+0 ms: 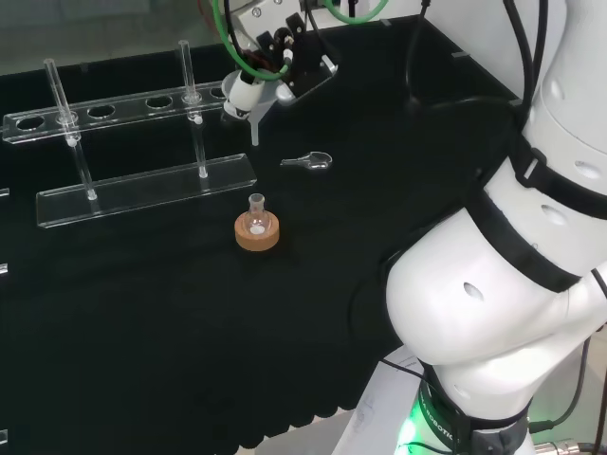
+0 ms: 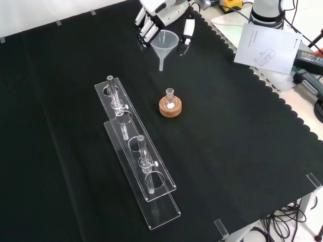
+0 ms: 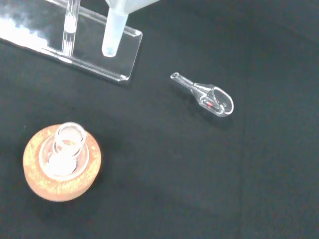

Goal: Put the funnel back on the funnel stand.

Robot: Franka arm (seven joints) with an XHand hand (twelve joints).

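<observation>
A translucent funnel (image 1: 248, 95) hangs stem-down above the cloth, with my hand (image 1: 285, 52) shut on its cone. In the front view the funnel (image 2: 166, 42) sits between the fingers (image 2: 146, 27) and the thumb (image 2: 186, 33) of the hand (image 2: 157, 9). The clear funnel stand (image 1: 128, 107) has a plate with several holes on two posts. In the head view the funnel is just past that plate's right end. In the front view the stand (image 2: 151, 201) lies nearer the camera than the funnel. The wrist view shows the funnel's stem (image 3: 113, 35) over the edge of the stand's base (image 3: 84, 55).
A small round flask on a cork ring (image 1: 257, 230) stands in front of the stand's right end; the front view also shows this flask (image 2: 170, 105). A small glass scoop (image 1: 308, 163) lies on the cloth to the right. Papers (image 2: 267, 45) rest beyond the cloth's scalloped edge.
</observation>
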